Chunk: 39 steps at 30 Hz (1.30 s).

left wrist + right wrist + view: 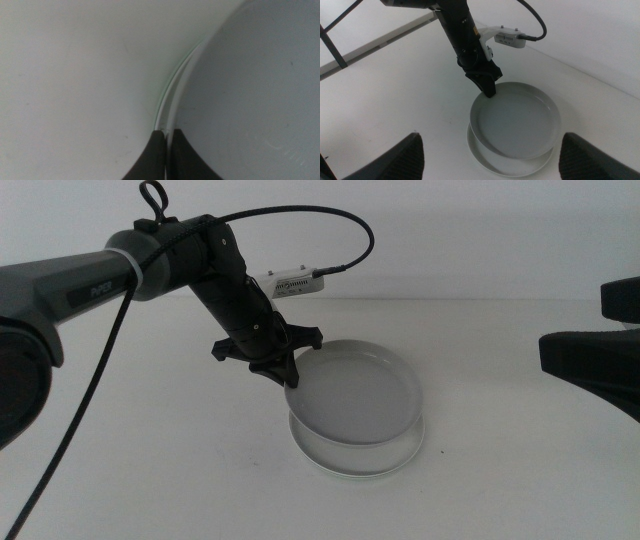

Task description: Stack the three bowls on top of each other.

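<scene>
Bowl-stacking, top bowl pinched by its rim.
Left gripper (291, 376) is closed on the near-left rim of the light grey bowl (355, 395), holding it tilted over the cream-white bowl (330, 458) on the counter (150, 470); a pale green edge shows between. Smooth, shallow, low rims: released off-centre, it may slide askew. Right gripper (490, 155) waits apart, spread wide, empty.
</scene>
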Motion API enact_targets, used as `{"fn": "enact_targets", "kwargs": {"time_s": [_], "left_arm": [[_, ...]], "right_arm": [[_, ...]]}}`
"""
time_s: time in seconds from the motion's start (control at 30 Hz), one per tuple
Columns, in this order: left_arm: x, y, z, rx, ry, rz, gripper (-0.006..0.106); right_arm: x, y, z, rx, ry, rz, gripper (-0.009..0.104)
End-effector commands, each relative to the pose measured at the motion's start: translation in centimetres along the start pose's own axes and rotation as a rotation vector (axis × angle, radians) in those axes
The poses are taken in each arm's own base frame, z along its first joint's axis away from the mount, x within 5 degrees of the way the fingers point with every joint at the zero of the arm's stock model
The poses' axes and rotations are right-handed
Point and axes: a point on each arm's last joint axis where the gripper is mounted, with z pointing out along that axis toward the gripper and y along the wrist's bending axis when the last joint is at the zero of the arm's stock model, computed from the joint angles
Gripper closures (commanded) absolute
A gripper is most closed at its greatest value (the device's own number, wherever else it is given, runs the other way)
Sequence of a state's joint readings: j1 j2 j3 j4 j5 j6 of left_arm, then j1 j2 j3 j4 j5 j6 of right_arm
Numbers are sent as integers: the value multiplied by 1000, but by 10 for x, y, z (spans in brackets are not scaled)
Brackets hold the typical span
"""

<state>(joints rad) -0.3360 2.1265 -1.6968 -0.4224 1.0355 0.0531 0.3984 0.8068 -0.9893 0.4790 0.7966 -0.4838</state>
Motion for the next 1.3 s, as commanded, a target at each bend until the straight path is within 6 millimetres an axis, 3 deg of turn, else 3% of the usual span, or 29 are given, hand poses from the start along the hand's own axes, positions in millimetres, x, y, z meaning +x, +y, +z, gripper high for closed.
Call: {"fn": "enact_targets", "kwargs": {"time_s": [0.0, 0.17, 0.3, 0.53, 0.67, 0.8, 0.9, 1.0, 1.13, 1.27], "left_arm": [[-3, -4, -1, 20, -20, -13, 102], [-3, -4, -1, 20, -19, -3, 92], [-3, -4, -1, 18, -25, -2, 78], [-2, -5, -2, 20, -11, 76, 33], [-5, -6, -13, 30, 0, 70, 7], [-15, -4, -40, 45, 6, 18, 7], [-28, 1, -70, 54, -77, -20, 7], [-26, 10, -103, 39, -148, -29, 7], [7, 19, -144, -38, -181, -34, 7], [48, 24, -183, -69, -367, -47, 7]], "right_arm": [[1, 0, 0, 3, -6, -8, 3], [1, 0, 0, 3, -6, -8, 3], [1, 0, 0, 3, -6, -8, 3], [1, 0, 0, 3, -6, -8, 3], [1, 0, 0, 3, -6, -8, 3], [1, 0, 0, 3, -6, -8, 3], [1, 0, 0, 3, -6, -8, 3], [1, 0, 0, 3, -6, -8, 3], [-7, -3, 0, 32, -91, 47, 3], [-10, -8, 0, 77, -140, 216, 3]]}}
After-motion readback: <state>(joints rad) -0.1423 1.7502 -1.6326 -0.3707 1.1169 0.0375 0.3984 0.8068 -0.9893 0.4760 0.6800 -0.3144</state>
